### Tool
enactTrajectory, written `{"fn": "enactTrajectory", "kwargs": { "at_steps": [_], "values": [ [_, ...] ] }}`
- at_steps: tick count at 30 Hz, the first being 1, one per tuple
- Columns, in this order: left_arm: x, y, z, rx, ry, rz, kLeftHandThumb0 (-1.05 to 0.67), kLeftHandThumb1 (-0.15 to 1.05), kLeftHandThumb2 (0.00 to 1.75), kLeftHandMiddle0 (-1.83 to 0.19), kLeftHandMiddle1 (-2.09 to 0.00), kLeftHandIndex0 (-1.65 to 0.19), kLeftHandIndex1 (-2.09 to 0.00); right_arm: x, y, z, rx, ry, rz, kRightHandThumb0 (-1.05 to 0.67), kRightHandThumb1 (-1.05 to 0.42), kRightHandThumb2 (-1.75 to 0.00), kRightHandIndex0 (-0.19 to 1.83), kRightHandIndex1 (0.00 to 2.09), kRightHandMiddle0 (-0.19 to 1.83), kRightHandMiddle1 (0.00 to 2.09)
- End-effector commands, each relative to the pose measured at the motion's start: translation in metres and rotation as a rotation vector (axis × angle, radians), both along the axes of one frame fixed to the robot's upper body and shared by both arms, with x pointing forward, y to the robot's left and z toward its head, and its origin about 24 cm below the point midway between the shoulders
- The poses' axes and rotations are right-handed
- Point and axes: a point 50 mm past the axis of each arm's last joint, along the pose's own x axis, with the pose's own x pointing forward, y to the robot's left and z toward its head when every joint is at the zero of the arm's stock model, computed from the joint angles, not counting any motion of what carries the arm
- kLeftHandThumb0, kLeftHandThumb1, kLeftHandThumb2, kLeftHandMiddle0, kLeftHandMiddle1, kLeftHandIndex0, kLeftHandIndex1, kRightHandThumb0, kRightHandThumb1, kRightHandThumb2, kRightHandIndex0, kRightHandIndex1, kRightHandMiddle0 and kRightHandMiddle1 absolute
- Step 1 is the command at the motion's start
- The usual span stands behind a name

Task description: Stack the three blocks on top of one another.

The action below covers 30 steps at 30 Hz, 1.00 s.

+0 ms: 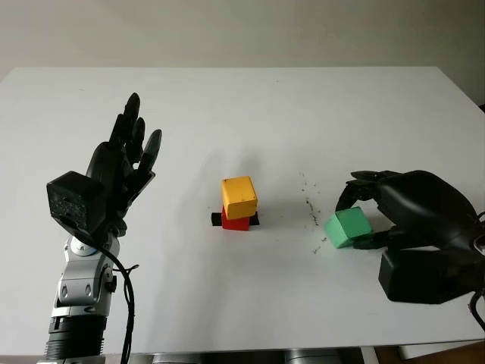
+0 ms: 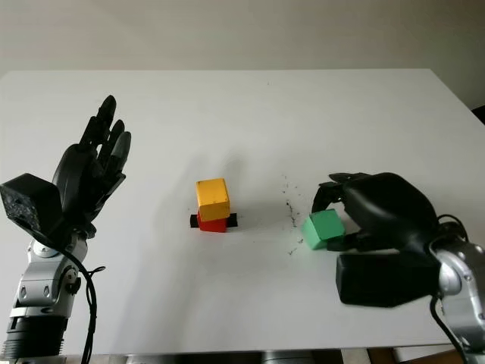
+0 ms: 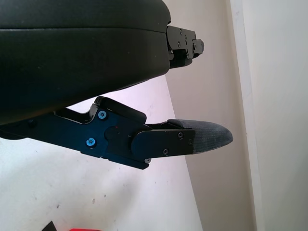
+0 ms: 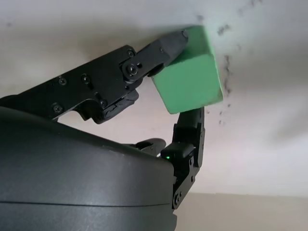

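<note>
White worktop (image 1: 227, 98) runs back to a pale wall, with a scatter of dark specks (image 1: 311, 203) right of its middle.

Near the middle, a yellow block (image 1: 239, 197) sits on a red block (image 1: 236, 221), a little askew, so the red shows below and at the front. Black tape (image 1: 218, 219) lies flat under the red one, sticking out on both sides.

Toward the right edge, the green block (image 1: 348, 227) is tilted, one corner up. The right hand (image 1: 413, 220) is curled around it from the right-edge side: in the right wrist view one finger (image 4: 159, 50) presses an upper edge of the block and another (image 4: 192, 127) touches its opposite face, so the block is pinched between them. Whether it has left the worktop cannot be told. It stands well apart from the yellow-on-red pair, with the specks between.

Near the left edge, the left hand (image 1: 121, 171) is raised above the worktop, open, fingers (image 1: 135, 125) straight and pointing toward the far edge, holding nothing.
</note>
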Motion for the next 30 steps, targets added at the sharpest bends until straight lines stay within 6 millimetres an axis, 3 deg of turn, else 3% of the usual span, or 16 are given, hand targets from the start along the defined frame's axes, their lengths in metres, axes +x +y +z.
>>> {"fn": "enactTrajectory", "kwargs": {
  "at_steps": [1, 9, 16, 22, 30],
  "values": [
    [0.0, 0.0, 0.003, 0.007, -0.011, 0.005, -0.7, 1.05, 0.43, 0.03, -0.06, 0.02, -0.06, 0.007, 0.006, 0.026, 0.066, -0.062, 0.011, -0.34, -0.86, -0.05, 0.39, 0.05, 0.53, 1.31],
    [0.001, -0.001, 0.003, 0.019, -0.015, -0.001, -0.69, 1.05, 0.45, 0.03, -0.05, 0.03, -0.05, 0.028, 0.026, 0.069, 0.183, 0.021, 0.042, -0.36, -0.88, -0.06, 0.36, 0.04, 0.46, 1.4],
    [0.0, -0.003, 0.002, 0.017, -0.006, -0.003, -0.69, 1.05, 0.45, 0.03, -0.05, 0.03, -0.05, 0.042, 0.051, 0.092, 0.189, 0.044, 0.121, -0.41, -0.89, -0.06, 0.39, 0.06, 0.47, 1.39],
    [0.0, -0.004, 0.001, 0.02, -0.007, 0.006, -0.69, 1.05, 0.47, 0.03, -0.05, 0.03, -0.05, 0.055, 0.07, 0.095, 0.327, 0.124, 0.19, -0.4, -0.9, -0.06, 0.37, 0.05, 0.37, 1.55],
    [0.0, -0.003, 0.001, -0.004, -0.014, 0.016, -0.7, 1.05, 0.46, 0.01, -0.06, 0.02, -0.06, 0.064, 0.088, 0.087, 0.502, 0.223, 0.233, -0.44, -0.91, -0.05, 0.34, 0.04, 0.36, 1.6]
  ]
}}
